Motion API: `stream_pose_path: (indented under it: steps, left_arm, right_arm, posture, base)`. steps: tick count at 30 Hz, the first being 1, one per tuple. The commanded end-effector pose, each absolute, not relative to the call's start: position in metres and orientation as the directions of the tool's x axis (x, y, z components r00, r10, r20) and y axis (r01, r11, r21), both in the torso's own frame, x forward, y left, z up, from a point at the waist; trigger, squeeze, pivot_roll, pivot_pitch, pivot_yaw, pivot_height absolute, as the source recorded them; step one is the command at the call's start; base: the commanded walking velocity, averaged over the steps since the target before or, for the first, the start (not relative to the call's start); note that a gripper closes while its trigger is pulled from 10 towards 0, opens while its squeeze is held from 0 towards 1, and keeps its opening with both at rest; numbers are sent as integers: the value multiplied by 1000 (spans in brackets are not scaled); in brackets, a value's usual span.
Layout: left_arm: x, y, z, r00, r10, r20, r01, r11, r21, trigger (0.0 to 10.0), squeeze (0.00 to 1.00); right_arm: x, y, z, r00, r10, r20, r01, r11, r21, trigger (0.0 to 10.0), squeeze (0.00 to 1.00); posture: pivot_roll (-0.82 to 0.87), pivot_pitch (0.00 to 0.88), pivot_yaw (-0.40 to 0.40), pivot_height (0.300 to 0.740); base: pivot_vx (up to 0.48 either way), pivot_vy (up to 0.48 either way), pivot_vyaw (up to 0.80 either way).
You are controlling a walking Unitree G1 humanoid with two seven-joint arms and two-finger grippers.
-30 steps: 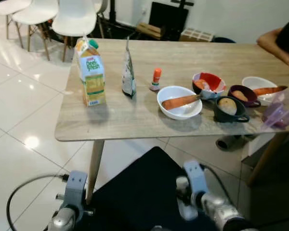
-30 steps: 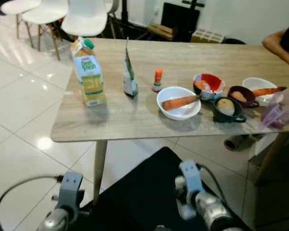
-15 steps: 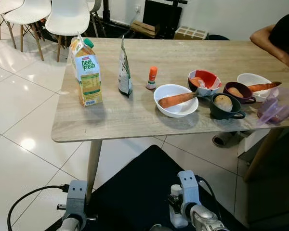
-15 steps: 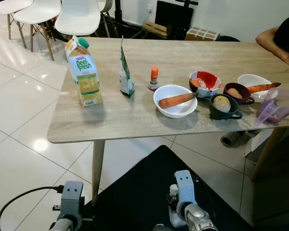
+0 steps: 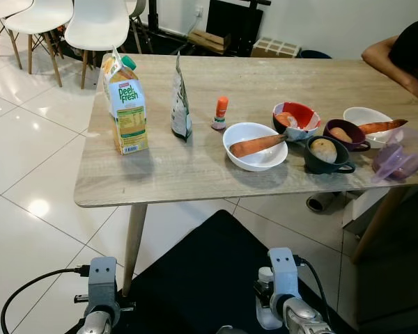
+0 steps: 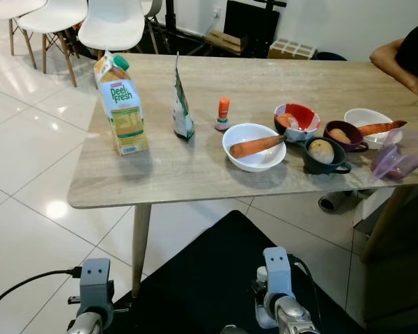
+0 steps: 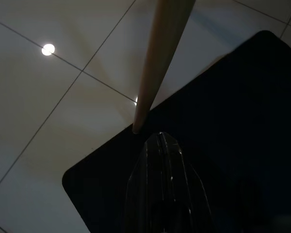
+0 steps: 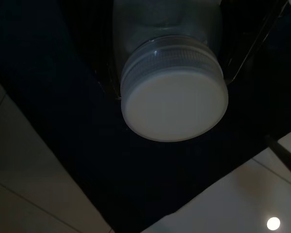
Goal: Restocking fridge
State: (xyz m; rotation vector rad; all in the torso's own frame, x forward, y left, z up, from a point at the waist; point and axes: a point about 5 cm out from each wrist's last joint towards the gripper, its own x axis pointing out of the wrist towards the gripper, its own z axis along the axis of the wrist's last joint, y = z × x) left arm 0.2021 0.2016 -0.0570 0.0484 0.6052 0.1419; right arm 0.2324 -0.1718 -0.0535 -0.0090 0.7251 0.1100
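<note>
While hanging low over the dark mat (image 5: 195, 278), left gripper (image 7: 161, 141) idle with fingers pressed together, carrying nothing. On the worktop (image 5: 195, 167), left to right: juice carton (image 5: 126, 104), pouch (image 5: 180, 101), small orange-capped bottle (image 5: 221, 113), then 5 bowls of carrots and potatoes, all apparently unstocked. Low at right, right gripper (image 8: 169, 63) pinching a white-capped bottle (image 8: 173, 99); judged barely begun, no fridge seen.

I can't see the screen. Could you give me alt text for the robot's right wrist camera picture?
A clear bottle with a white cap is held between the right gripper's black fingers, its cap towards the camera. Behind it lie a black mat and pale floor tiles in dim light.
</note>
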Motion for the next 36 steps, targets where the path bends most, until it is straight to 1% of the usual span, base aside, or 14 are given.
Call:
stream_pose_path:
  steps: [1,5,14,36]
  left_arm:
    - [197,190,-64,796,111,-595,-65,993,98,10000,0]
    - [198,185,-64,801,80,-593,-30,995,94,10000,0]
    - [199,181,-65,790,29,-612,17,998,68,10000,0]
    - [194,178,-70,764,-2,-646,57,996,65,10000,0]
  right_arm:
    - [224,-180,-58,735,61,-675,-65,998,21,10000,0]
    - [223,-182,-58,739,46,-672,-35,999,30,10000,0]
    - [224,-185,-58,742,32,-669,-20,999,26,10000,0]
    - [221,-190,-59,742,6,-670,15,1000,25,10000,0]
  posture:
    - [-65,72,-62,740]
    - [-69,70,-56,740]
    - [-70,72,-50,740]
    - [-76,80,-39,740]
  base:
    - [0,0,-656]
    - [0,0,-764]
    - [0,0,-800]
    - [0,0,-800]
